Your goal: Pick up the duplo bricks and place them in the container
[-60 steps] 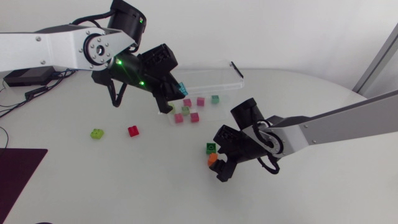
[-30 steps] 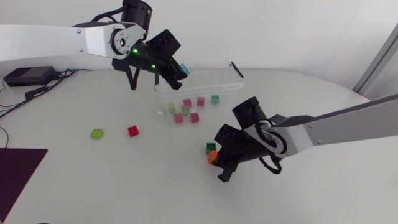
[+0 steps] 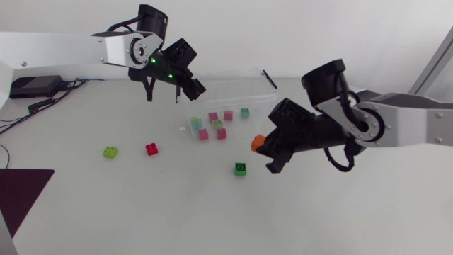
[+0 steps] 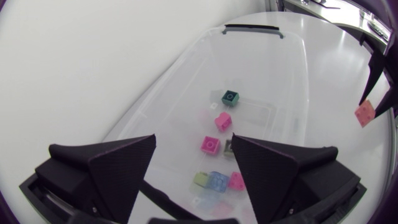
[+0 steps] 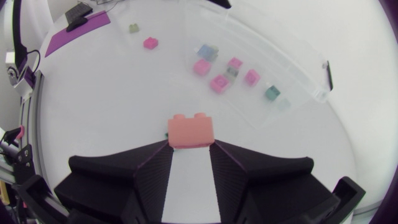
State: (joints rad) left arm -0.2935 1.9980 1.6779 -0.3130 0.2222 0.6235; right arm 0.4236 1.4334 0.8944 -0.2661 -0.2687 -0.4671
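Near the bench's point(image 3: 141, 212) far edge, holding the left fingers point(image 4: 118, 171) spread wide above the left end of the clear container point(image 3: 244, 92), with nothing between them and nothing touching them. Down inside the container, loose on its floor: several pink bricks point(image 3: 228, 115), a teal brick point(image 3: 245, 112) toward the right end, a pale blue brick point(image 3: 196, 122) toward the left end, an olive brick point(image 3: 218, 124) among the pink ones. Just off the container's near right corner and held clear of the bench, gripping an orange brick point(image 5: 191, 130) from two sides with the right fingers point(image 5: 143, 174), closed snugly onto its sides, studs pointing ahead and away from the wrist. Beside that, toward the bench's near edge, a dark green brick point(image 3: 241, 168) flat on the surface, apart from the container. Farther toward the bench's left edge, a red brick point(image 3: 151, 149) and a lime brick point(image 3: 110, 151), near each other without touching, both well apart from the container. At the near left corner, a dark purple mat point(image 3: 25, 195).
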